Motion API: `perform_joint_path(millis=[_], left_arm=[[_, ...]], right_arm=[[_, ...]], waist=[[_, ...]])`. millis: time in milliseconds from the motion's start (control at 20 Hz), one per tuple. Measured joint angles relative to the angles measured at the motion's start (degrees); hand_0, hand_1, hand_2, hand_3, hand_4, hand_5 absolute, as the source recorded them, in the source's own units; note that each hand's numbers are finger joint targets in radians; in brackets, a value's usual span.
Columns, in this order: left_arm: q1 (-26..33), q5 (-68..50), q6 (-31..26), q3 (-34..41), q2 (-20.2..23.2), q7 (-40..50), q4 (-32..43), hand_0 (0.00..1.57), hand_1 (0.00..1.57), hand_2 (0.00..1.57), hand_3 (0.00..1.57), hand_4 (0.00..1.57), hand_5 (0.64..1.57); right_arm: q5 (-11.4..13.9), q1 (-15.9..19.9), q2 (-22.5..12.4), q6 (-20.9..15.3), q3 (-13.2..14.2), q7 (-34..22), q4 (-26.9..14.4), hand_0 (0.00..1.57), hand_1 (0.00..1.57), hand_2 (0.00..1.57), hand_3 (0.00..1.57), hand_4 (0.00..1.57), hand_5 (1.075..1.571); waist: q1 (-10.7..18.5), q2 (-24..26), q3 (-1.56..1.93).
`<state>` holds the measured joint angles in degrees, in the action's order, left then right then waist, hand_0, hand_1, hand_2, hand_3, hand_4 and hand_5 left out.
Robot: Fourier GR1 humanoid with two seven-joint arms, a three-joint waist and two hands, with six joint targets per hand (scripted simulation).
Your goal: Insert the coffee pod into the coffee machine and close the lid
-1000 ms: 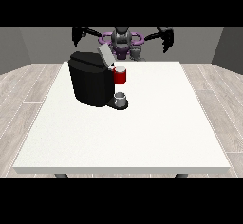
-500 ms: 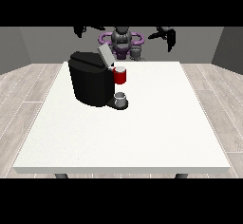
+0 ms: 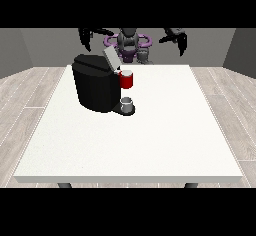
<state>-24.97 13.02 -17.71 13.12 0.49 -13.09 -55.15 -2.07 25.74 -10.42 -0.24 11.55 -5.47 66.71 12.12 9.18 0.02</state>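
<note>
Above the table's (image 3: 150,145) far edge, both hands (image 3: 86,37) (image 3: 179,39) hang raised.

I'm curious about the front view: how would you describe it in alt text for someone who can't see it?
A boxy black coffee machine with its grey lid raised stands on a large white table, a red thing at the machine above a small grey cup-shaped thing. Behind the table, a humanoid robot holds both black hands raised, touching nothing.
</note>
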Motion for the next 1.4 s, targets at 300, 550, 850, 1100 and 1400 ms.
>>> perform_joint_path(millis=[300, 550, 850, 1100, 1400], left_arm=[[3.76, -2.53, -0.25, -3.13, 0.04, 2.94, -8.96, 0.0, 0.0, 0.0, 0.0, 0.35, 1.571], [6.24, -4.24, 1.46, -4.41, 0.45, 5.4, -15.24, 0.0, 0.0, 0.0, 0.0, 0.36, 1.571], [8.02, -7.01, 0.75, -3.79, 2.48, 7.48, -21.0, 0.0, 0.0, 0.0, 0.0, 0.38, 1.571], [10.42, -6.93, 2.23, -4.19, 3.03, 8.06, -23.73, 0.0, 0.0, 0.0, 0.0, 0.33, 1.571], [12.17, -6.38, 3.56, -4.61, 3.78, 6.58, -25.23, 0.0, 0.0, 0.0, 0.0, 0.35, 1.571]], right_arm=[[-1.37, 2.96, -1.17, 0.88, 1.3, 0.67, -4.65, 0.0, 0.0, 0.0, 0.0, 0.0, 1.571], [-1.05, 6.04, -0.67, 1.41, -0.3, 0.64, -6.64, 0.0, 0.0, 0.0, 0.0, 0.0, 1.571], [-0.56, 9.31, -0.08, 1.78, -1.73, 1.9, -8.43, 0.0, 0.0, 0.0, 0.0, 0.0, 1.571], [0.18, 11.53, 0.8, 2.04, -3.46, 1.65, -8.71, 0.0, 0.0, 0.0, 0.0, 0.17, 1.571], [1.62, 14.28, 1.01, 1.28, -4.46, 3.74, -8.95, 0.0, 0.0, 0.0, 0.0, 0.21, 1.571]], waist=[[0.71, -3.19, 0.01], [-0.54, -5.54, -0.01], [-1.46, -8.15, -0.01], [-2.63, -9.02, -0.05], [-3.05, -11.03, -0.14]])
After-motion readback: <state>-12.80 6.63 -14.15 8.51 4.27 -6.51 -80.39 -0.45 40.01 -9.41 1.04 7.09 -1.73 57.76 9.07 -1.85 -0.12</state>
